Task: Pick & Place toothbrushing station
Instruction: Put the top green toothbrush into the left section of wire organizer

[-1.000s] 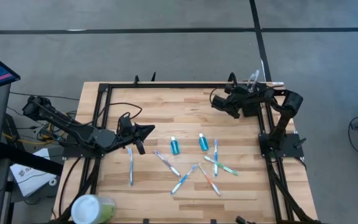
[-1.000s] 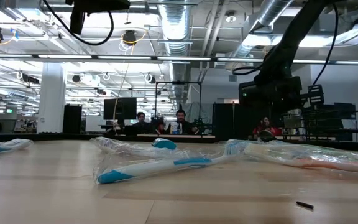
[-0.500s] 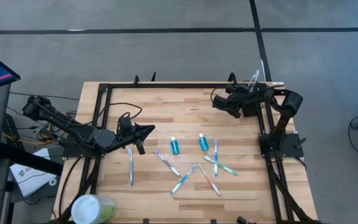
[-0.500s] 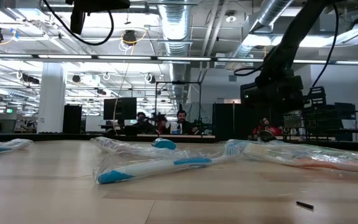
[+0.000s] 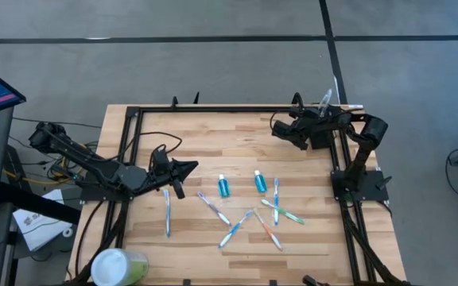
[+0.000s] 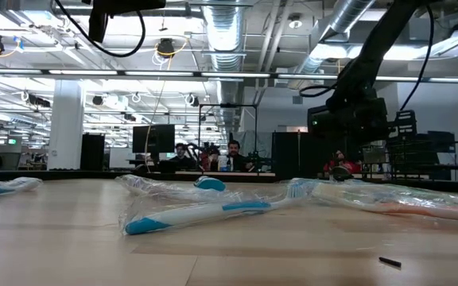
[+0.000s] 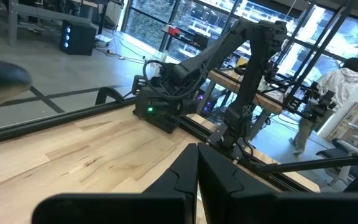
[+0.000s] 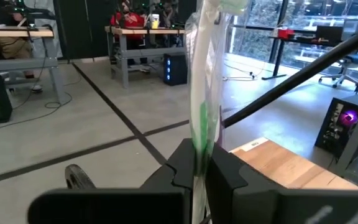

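Two matte-black jointed arms [image 5: 94, 167] trail looping black cables, each with a dark two-finger end effector [image 7: 197, 171].

the tabletop [image 5: 237, 139] is pale, matt, smooth wooden planks. the toothbrushes [image 6: 205, 213] lie in glossy, crinkled clear plastic wrap. the right tool [image 8: 199, 167] is matt black, pinching a plastic-wrapped toothbrush [image 8: 205, 93].

The left gripper [image 7: 197, 168] shows its 2 dark fingers [image 7: 219, 177] pressed together, nothing between them, above the wooden table [image 7: 92, 149]. Across the table, by its far edge, the right arm [image 7: 229, 56] bends over a black base [image 7: 160, 109] with a green light, beside the black frame rail [image 7: 55, 118]. Beyond the table, a person [image 7: 334, 84] in a pale top stands at a workbench.
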Robot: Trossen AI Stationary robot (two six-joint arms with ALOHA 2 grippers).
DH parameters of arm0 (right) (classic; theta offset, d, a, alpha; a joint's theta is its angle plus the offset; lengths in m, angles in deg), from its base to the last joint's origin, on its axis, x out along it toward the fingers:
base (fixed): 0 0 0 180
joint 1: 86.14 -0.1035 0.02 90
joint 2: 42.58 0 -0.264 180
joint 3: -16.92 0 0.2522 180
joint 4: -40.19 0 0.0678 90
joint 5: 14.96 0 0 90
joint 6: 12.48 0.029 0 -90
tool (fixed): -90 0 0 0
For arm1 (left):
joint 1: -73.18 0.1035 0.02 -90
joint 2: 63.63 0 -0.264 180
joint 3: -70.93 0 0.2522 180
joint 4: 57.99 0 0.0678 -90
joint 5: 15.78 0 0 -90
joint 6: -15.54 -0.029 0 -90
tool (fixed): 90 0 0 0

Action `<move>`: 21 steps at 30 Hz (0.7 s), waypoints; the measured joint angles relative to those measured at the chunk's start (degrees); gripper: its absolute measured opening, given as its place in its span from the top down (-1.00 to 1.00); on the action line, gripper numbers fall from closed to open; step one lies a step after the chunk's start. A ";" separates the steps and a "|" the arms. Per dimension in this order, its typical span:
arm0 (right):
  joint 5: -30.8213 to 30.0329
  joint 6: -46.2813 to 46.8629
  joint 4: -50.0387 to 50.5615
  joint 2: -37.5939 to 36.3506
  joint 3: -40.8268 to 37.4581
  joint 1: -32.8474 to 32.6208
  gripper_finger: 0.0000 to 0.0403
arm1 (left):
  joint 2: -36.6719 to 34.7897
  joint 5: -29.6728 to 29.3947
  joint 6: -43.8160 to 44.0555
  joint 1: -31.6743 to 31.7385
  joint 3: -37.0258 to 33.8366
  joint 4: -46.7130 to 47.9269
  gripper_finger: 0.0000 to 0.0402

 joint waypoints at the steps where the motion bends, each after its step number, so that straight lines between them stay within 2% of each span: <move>1: 0.08 -0.01 -0.04 -0.02 0.00 0.02 0.95 | 0.00 0.02 0.00 0.00 0.00 0.00 0.99; 17: 1.20 1.03 -0.16 -0.02 0.00 1.70 0.91 | 0.00 0.07 1.48 -0.02 0.00 -0.04 0.99; 21: 1.22 0.85 -0.14 -0.02 0.00 1.66 0.83 | 0.00 0.09 1.49 -0.02 0.00 -0.04 0.99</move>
